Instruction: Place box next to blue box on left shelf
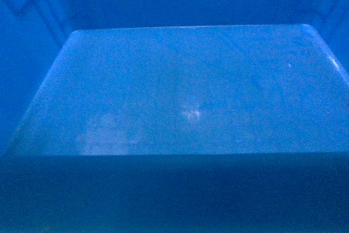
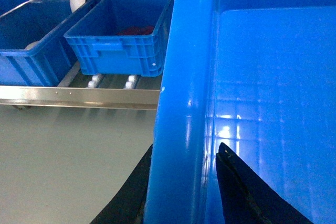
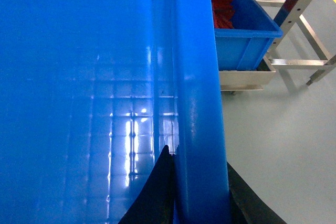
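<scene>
The head view is soft and grainy, all tinted blue, with a dark band along the bottom. Both wrist views are sharper and bright; white glare spots shine on the floor of the box (image 2: 273, 77), and the nearest rim is blurred.

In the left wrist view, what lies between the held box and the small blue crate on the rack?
Only bare grey floor and the rack's metal front rail lie between the box and the crate; white rollers show under the crate.

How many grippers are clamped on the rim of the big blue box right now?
2. The left gripper straddles the box's left rim, the right gripper the right rim, one finger inside, one outside.
</scene>
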